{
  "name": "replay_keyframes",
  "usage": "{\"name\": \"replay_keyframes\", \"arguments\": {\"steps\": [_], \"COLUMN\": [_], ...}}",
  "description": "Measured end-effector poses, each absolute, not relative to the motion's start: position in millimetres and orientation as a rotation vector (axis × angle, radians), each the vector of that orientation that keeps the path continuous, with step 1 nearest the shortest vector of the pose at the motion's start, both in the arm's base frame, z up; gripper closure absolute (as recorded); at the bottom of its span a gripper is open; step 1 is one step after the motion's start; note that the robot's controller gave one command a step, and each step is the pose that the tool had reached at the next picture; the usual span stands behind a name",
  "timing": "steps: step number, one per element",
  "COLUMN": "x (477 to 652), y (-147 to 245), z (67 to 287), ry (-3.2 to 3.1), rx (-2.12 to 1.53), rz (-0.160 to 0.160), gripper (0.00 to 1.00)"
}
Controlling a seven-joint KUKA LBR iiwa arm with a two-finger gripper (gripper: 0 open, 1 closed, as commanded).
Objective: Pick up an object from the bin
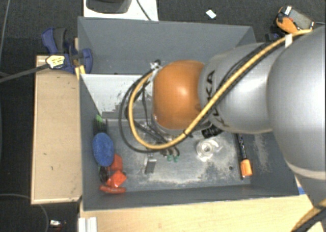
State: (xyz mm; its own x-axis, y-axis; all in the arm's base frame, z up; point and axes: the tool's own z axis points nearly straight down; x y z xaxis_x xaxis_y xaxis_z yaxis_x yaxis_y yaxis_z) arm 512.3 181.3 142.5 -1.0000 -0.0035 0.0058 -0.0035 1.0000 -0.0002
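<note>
With the orange wrist cover (175,93) masking the middle of the bin (153,37), I cannot tell whether the gripper is open or closed, so a blind descent could miss what looks like a silvery crumpled piece (206,149) just beside it, or shove it against the orange-capped marker (243,158) nearby.

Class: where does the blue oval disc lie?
Camera view: by the grey metal bin's left wall, the blue oval disc lies just above the red plastic piece.
</note>
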Motion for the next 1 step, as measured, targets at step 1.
{"name": "replay_keyframes", "arguments": {"steps": [1], "x": [514.3], "y": [180.4], "z": [146.9], "ry": [-3.143], "rx": [-0.005], "rz": [-0.002], "gripper": [0.0]}}
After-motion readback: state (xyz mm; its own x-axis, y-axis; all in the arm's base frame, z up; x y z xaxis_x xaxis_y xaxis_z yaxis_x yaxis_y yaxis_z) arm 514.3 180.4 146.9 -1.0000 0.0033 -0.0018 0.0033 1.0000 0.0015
